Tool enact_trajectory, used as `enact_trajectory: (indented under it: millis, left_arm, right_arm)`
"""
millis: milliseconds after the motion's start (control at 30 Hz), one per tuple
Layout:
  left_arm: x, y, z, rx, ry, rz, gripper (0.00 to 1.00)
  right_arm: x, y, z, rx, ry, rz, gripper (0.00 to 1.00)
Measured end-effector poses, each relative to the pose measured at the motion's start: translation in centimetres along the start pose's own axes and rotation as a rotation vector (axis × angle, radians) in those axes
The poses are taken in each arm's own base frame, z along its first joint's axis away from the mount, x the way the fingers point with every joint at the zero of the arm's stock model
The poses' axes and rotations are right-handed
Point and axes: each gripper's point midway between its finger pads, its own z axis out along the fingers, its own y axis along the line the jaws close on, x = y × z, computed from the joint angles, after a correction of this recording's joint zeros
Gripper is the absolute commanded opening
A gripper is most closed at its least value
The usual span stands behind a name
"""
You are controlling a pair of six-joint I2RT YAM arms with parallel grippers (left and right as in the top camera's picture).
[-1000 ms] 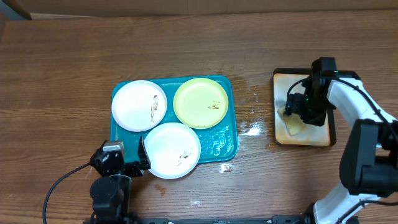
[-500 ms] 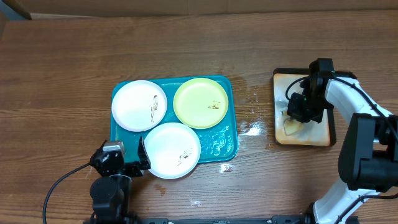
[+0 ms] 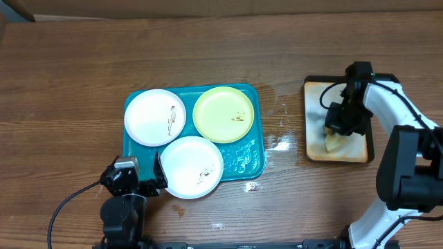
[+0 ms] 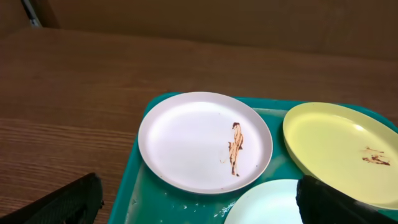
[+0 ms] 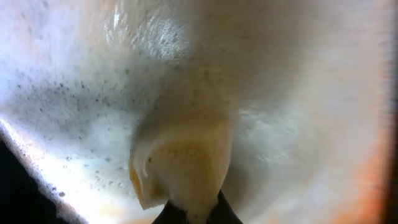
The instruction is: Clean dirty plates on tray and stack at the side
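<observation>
Yellow sponge (image 5: 180,168) pinched in my right gripper (image 3: 340,128), small tray (image 3: 318,104) beneath; left gripper (image 4: 205,206) wide open, plates (image 4: 193,134) ahead.

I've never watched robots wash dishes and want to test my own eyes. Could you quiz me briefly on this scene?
1. How many plates lie on the teal tray?
2. True or false: the left gripper is shut on a plate.
3. What does the right gripper pinch? A) a white plate B) a yellowish sponge over the small black-rimmed tray C) nothing

Key: 1. Three, each smeared brown. 2. False: it is open and holds nothing. 3. B.
</observation>
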Motion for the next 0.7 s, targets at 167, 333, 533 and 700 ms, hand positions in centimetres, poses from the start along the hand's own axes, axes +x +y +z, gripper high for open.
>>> enact_trajectory:
  millis: [167, 333, 533, 700]
  left_arm:
    - [0.0, 0.0, 0.0, 0.0, 0.0, 0.0, 1.0]
    - [0.0, 0.0, 0.0, 0.0, 0.0, 0.0, 1.0]
    - [0.0, 0.0, 0.0, 0.0, 0.0, 0.0, 1.0]
    - [0.0, 0.0, 0.0, 0.0, 0.0, 0.0, 1.0]
  right_arm:
    - [-1.5, -0.7, -2.6, 0.056, -0.04, 0.003, 0.04]
    - [-3.2, -2.3, -5.1, 0.163, -0.11, 0.026, 0.04]
    - [-3.9, -4.9, -6.2, 0.315, -0.163, 0.09, 0.04]
    - [-4.3, -5.8, -6.6, 0.366, -0.194, 0.108, 0.04]
